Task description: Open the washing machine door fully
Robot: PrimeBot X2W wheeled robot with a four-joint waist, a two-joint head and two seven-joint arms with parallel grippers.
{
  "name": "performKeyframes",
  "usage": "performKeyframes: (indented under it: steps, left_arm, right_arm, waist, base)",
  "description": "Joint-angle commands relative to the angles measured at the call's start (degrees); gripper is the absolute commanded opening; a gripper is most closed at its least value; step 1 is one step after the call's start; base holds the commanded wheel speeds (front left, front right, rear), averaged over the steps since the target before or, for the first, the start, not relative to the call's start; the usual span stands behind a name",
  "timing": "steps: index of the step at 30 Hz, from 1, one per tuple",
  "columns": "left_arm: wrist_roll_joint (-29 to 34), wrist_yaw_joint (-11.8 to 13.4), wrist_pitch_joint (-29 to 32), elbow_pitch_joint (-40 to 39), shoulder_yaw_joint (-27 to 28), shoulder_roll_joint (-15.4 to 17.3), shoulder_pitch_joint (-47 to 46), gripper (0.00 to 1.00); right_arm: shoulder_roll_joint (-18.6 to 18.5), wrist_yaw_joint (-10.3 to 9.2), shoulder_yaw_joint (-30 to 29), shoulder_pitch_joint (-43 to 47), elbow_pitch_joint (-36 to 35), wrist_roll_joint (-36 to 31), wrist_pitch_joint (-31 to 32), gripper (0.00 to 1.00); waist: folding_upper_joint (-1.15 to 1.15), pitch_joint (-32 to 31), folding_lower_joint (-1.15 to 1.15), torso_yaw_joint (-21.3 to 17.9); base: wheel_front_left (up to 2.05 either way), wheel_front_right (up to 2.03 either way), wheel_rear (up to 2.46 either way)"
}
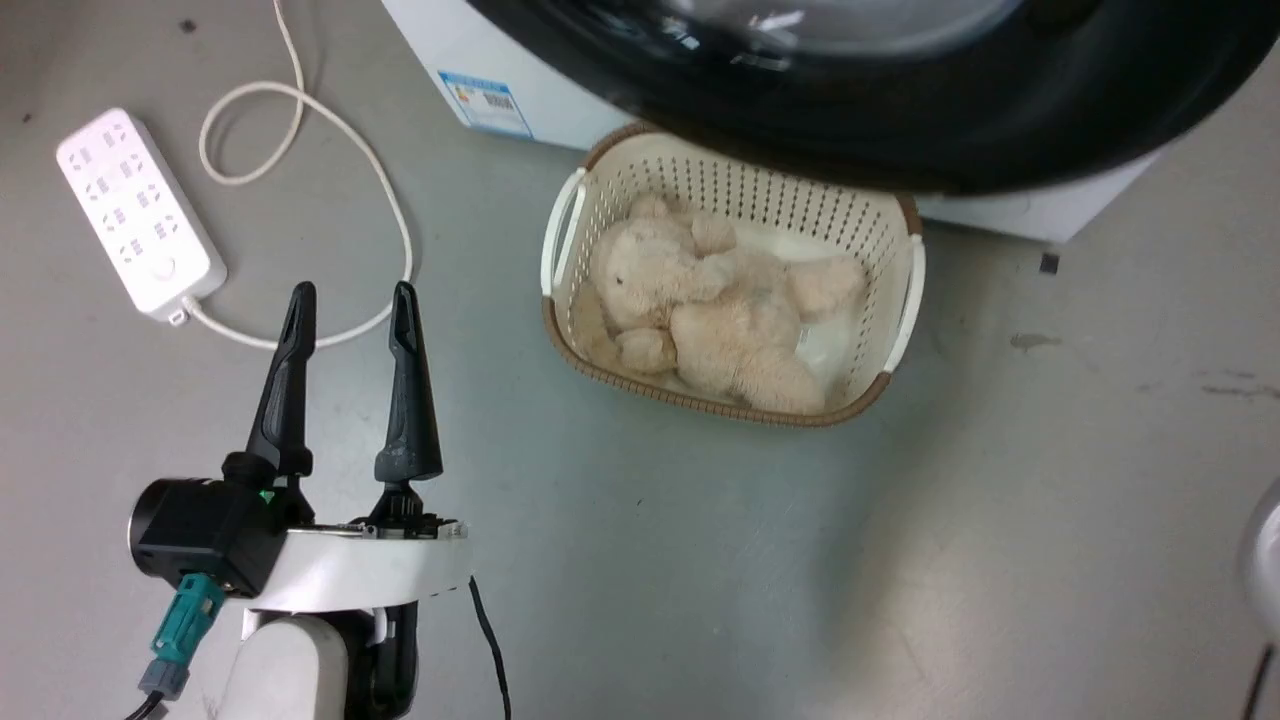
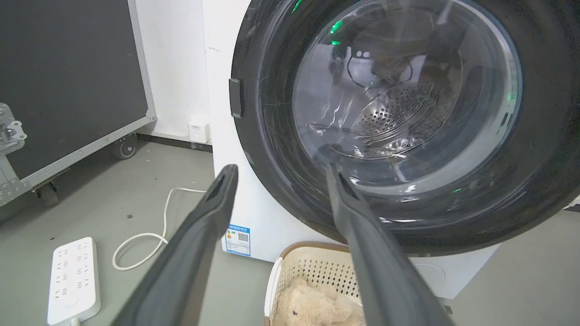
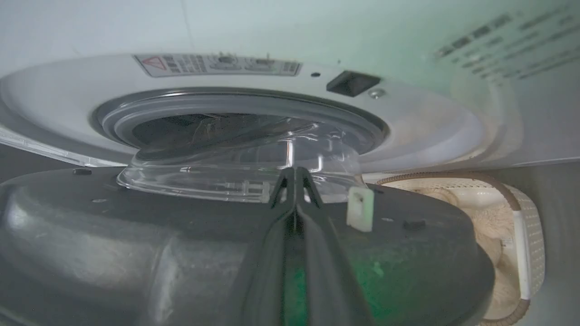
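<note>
Head: downward. Left wrist: facing door front. Right wrist: close behind door. Shared: basket.

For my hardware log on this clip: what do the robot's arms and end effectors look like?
The left end effector has two long, tapered dark fingers on a white wrist housing, with a black cylindrical module, a green light, a teal connector and a black cable. The right end effector shows matching dark fingers.

I hold my left gripper low, fingers spread wide apart; my right gripper has its fingers pressed together.
</note>
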Motion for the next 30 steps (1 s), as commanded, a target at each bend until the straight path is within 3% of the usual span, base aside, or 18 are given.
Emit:
performKeyframes:
  steps: [1, 10, 24, 30]
  left_arm:
    - [-0.2, 0.08, -0.47, 0.25, -0.1, 0.01, -0.3, 1.0]
    - [-0.23, -0.73, -0.47, 3.97, -0.41, 0.01, 2.8, 1.0]
    - [-0.16, -2.51, -0.47, 8.5, -1.48, 0.01, 7.48, 1.0]
    - [-0.63, -4.66, -0.47, 12.17, -3.77, 0.01, 8.89, 1.0]
  right_arm:
    - [1.47, 0.08, 0.77, 3.01, 0.35, 1.65, 1.31, 0.0]
    - [1.47, 0.08, 8.32, 15.57, 0.4, 10.18, 3.35, 0.0]
    - [1.48, 0.08, 35.0, 37.46, -6.89, 34.81, 1.87, 0.0]
    - [1.48, 0.08, 50.79, 45.3, -11.86, 46.11, -1.87, 0.0]
  waist:
    - [0.0, -1.8, 0.0, -0.44]
    - [0.0, -8.56, 0.0, -1.4]
    - [0.0, -15.59, 0.0, -0.76]
    - [0.0, -17.49, 0.0, 0.74]
  base:
    - [0.0, 0.0, 0.0]
    - [0.0, 0.0, 0.0]
    - [0.0, 0.0, 0.0]
    - [0.0, 0.0, 0.0]
